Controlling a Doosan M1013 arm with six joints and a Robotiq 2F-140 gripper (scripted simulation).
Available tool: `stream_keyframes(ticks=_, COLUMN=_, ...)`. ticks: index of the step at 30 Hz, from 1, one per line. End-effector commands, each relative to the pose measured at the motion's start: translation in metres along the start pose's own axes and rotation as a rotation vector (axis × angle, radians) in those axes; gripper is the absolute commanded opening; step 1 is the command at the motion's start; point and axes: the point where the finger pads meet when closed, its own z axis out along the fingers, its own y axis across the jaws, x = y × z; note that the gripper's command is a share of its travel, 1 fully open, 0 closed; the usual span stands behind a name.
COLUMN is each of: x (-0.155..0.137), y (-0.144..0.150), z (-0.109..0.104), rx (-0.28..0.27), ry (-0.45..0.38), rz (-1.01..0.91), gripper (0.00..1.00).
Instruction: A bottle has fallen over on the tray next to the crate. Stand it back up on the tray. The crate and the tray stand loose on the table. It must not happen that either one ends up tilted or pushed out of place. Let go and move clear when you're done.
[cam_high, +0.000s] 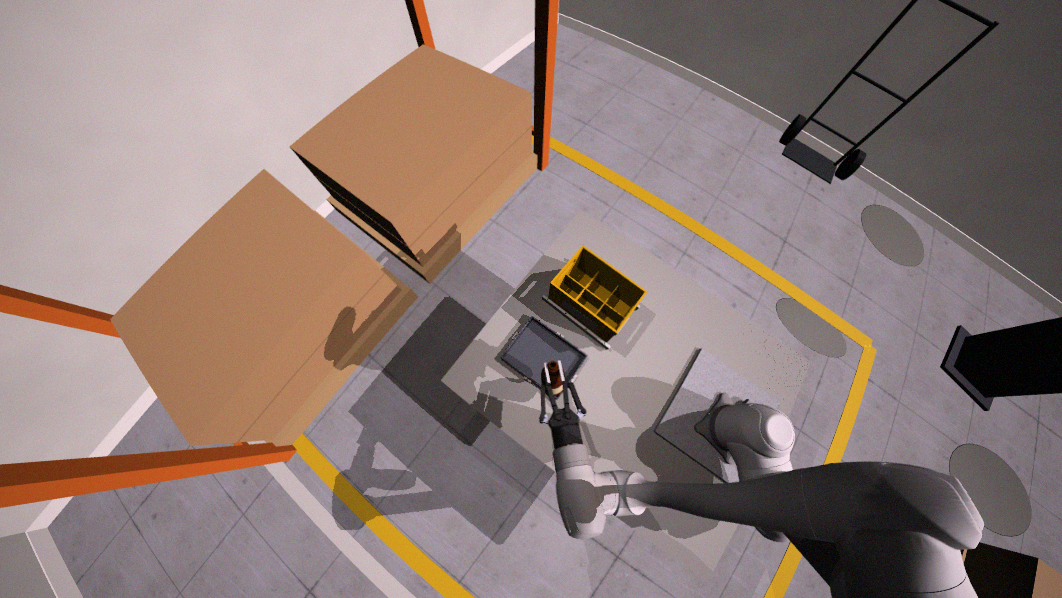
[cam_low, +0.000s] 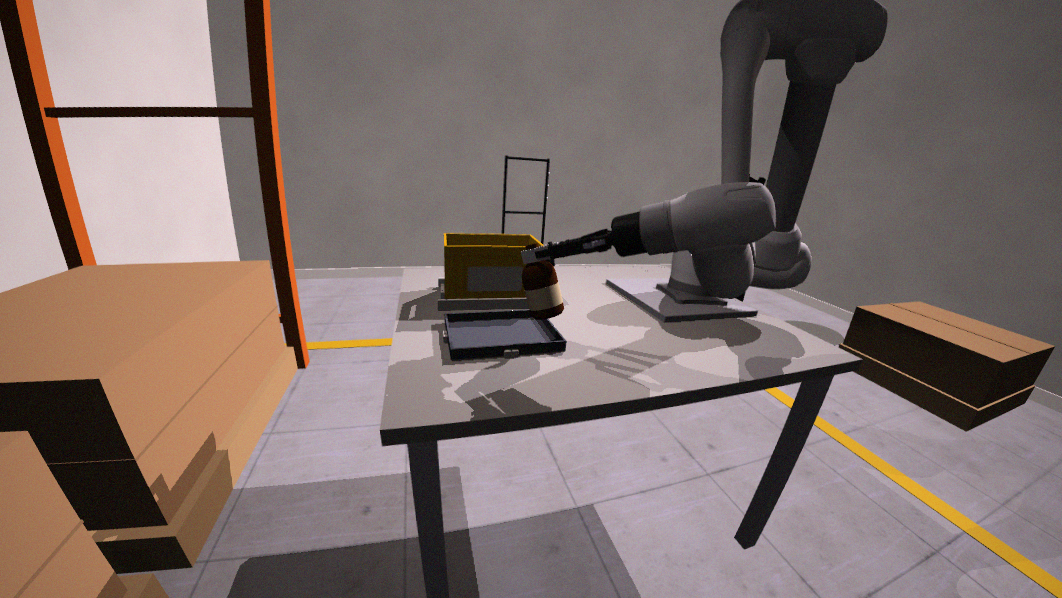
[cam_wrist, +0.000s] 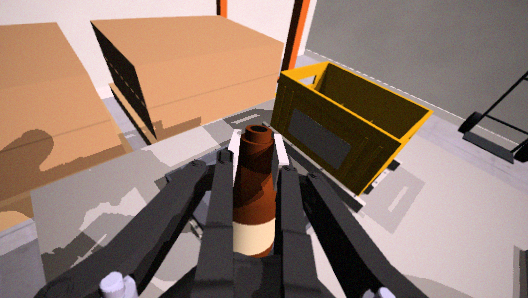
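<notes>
The brown bottle (cam_high: 553, 377) (cam_low: 542, 286) (cam_wrist: 255, 200) with a cream label hangs neck up, leaning slightly, with its base swung toward the arm. My gripper (cam_high: 553, 369) (cam_low: 532, 255) (cam_wrist: 256, 143) is shut on it just below the mouth, reaching in nearly level from the arm's side. The dark shallow tray (cam_high: 535, 347) (cam_low: 490, 334) lies flat on the table. The bottle is over or beside the tray's edge nearest the arm; its base appears above the rim, though the exact gap cannot be told. The yellow crate (cam_high: 572, 306) (cam_low: 483, 256) (cam_wrist: 370, 150) stands upright beside the tray.
A low light strip (cam_high: 575, 321) runs between crate and tray. The arm's base plate (cam_high: 694, 401) (cam_low: 672, 310) is on the table (cam_low: 445, 401) beyond the tray's arm side. Large cardboard boxes (cam_high: 252, 297) (cam_low: 148, 326) (cam_wrist: 190, 65) stand past the table's far end from the arm.
</notes>
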Motion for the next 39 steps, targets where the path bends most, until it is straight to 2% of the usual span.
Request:
stream_keyframes(ticks=1, x=0.001, y=0.001, z=0.002, rx=0.0, ry=0.0, rz=0.0, gripper=0.1)
stream_keyframes(ticks=39, x=0.012, y=0.012, z=0.034, rx=0.0, ry=0.0, rz=0.0, gripper=0.1)
